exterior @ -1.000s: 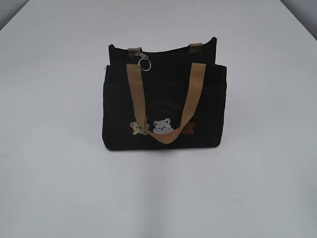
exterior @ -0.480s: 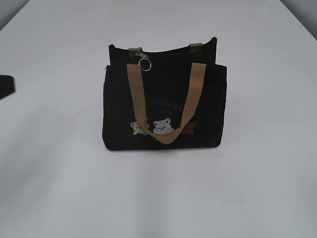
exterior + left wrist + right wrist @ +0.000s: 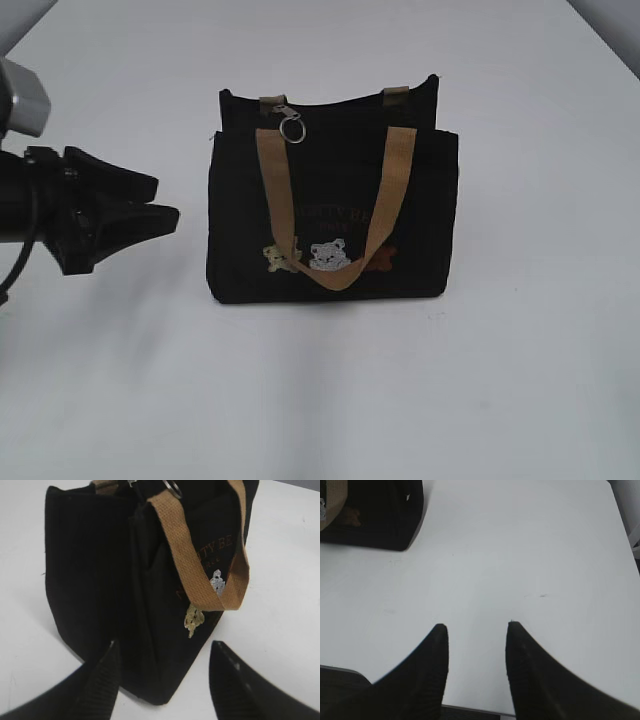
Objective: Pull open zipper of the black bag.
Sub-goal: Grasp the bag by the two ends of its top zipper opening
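The black bag [image 3: 330, 210] stands upright in the middle of the white table, with tan straps and small bear patches on its front. Its zipper [image 3: 290, 126], a small silver pull with a round ring, hangs at the top left of the bag's mouth. My left gripper [image 3: 165, 200] is open at the left of the exterior view, a short way from the bag's left side, with nothing between its fingers. In the left wrist view the bag's [image 3: 125, 580] lower corner lies ahead of the left gripper [image 3: 165, 647], and the zipper ring [image 3: 171, 486] shows at the top edge. My right gripper [image 3: 476, 626] is open over bare table, with the bag [image 3: 375, 515] at the upper left.
The white table [image 3: 500, 380] stretches all round the bag. A darker background shows past its far corners [image 3: 620, 30]. The right arm does not show in the exterior view.
My left arm has come into the exterior view from the left edge and moved toward the bag. The bag and its zipper have stayed still.
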You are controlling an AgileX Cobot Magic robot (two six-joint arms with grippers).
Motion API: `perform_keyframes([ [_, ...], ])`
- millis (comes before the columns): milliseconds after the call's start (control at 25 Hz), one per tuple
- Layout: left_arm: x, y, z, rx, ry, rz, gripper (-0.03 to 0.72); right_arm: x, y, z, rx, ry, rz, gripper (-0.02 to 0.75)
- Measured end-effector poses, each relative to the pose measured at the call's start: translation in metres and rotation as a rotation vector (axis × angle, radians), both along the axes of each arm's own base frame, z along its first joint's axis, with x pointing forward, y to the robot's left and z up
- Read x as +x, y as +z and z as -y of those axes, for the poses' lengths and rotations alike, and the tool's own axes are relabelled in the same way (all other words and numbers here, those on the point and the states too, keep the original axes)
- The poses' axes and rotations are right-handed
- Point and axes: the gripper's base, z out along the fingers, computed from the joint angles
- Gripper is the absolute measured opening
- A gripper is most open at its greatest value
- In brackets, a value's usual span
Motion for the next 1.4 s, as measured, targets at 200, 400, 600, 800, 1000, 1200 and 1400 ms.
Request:
perform_keyframes([
  [200, 0.023, -0.008, 0.019, 0.004, -0.069, -0.005, 0.435, 0.000, 0.000, -0.001, 0.008, 0.005, 0.000, 0.309],
  [400, 0.049, -0.014, 0.038, 0.034, -0.110, 0.017, 0.435, 0.000, 0.000, -0.002, 0.009, 0.021, 0.001, 0.309],
  [600, 0.070, -0.019, 0.057, 0.064, -0.131, 0.036, 0.241, 0.026, 0.008, -0.015, 0.018, 0.205, -0.099, 0.309],
  [800, 0.070, -0.020, 0.061, 0.067, -0.137, 0.030, 0.064, 0.099, 0.028, -0.036, 0.167, 0.434, -0.019, 0.309],
  [1000, 0.070, -0.020, 0.062, 0.067, -0.137, 0.030, 0.064, 0.206, 0.021, -0.050, 0.365, 0.478, -0.065, 0.309],
  [1200, 0.070, -0.020, 0.062, 0.067, -0.137, 0.030, 0.064, 0.298, 0.011, -0.099, 0.582, 0.498, -0.194, 0.309],
  [1400, 0.069, -0.021, 0.062, 0.066, -0.137, 0.028, 0.064, 0.354, -0.012, -0.150, 0.686, 0.531, -0.327, 0.309],
])
